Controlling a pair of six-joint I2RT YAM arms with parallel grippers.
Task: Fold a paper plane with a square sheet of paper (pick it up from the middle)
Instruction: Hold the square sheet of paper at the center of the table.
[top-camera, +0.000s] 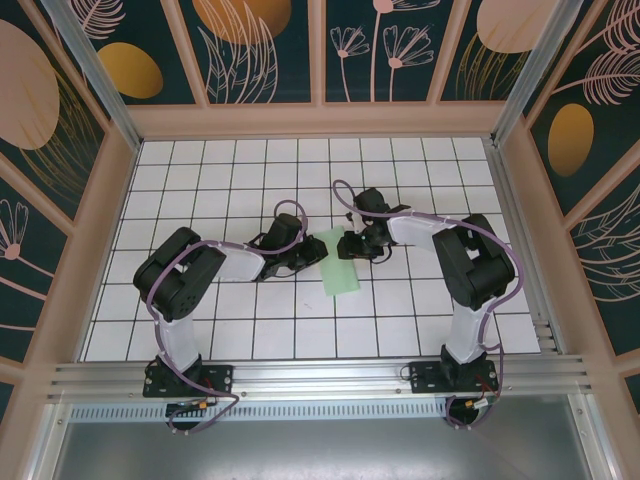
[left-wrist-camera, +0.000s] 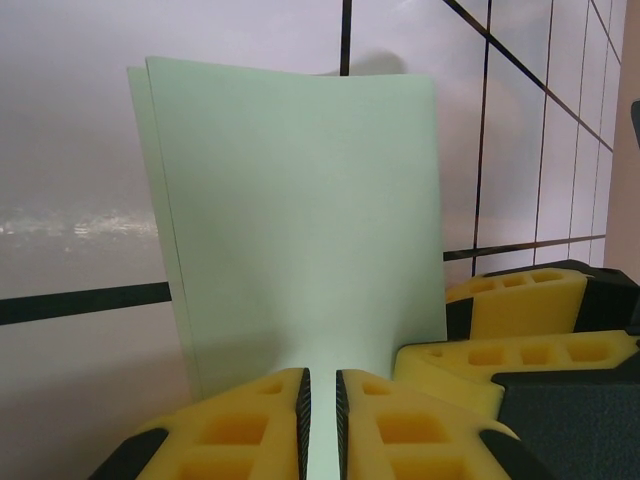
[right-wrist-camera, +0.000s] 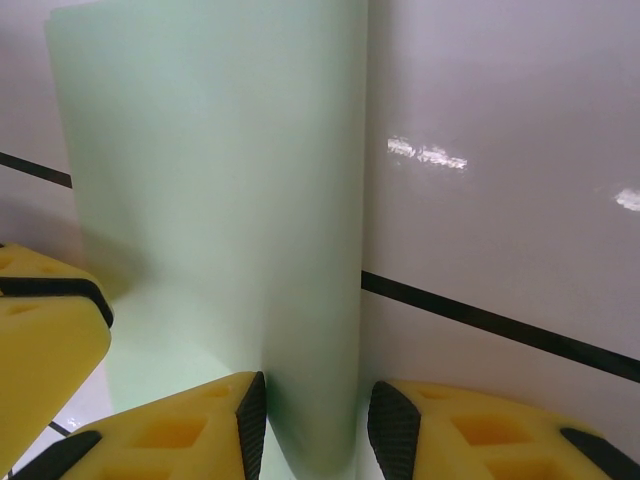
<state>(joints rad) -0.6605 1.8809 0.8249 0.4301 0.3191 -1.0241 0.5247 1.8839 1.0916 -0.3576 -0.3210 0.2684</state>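
Observation:
The square sheet of paper (top-camera: 341, 264), pale mint green, is doubled over into a narrow strip on the white tiles between my two grippers. In the left wrist view the sheet (left-wrist-camera: 300, 220) lies on the tiles with two layers showing at its left edge. My left gripper (left-wrist-camera: 322, 405) (top-camera: 306, 256) is slightly open at its lower edge. In the right wrist view the rounded fold of the sheet (right-wrist-camera: 220, 200) runs between the pads of my right gripper (right-wrist-camera: 315, 420) (top-camera: 353, 244). That gripper is open, with a small gap at its right pad. A paper plane is out of view.
The white grid table (top-camera: 230, 170) is walled by a wooden frame (top-camera: 315, 120) with patterned panels. An aluminium rail (top-camera: 320, 375) runs along the near edge by the arm bases. My right gripper's yellow fingers (left-wrist-camera: 530, 320) sit close beside the left one.

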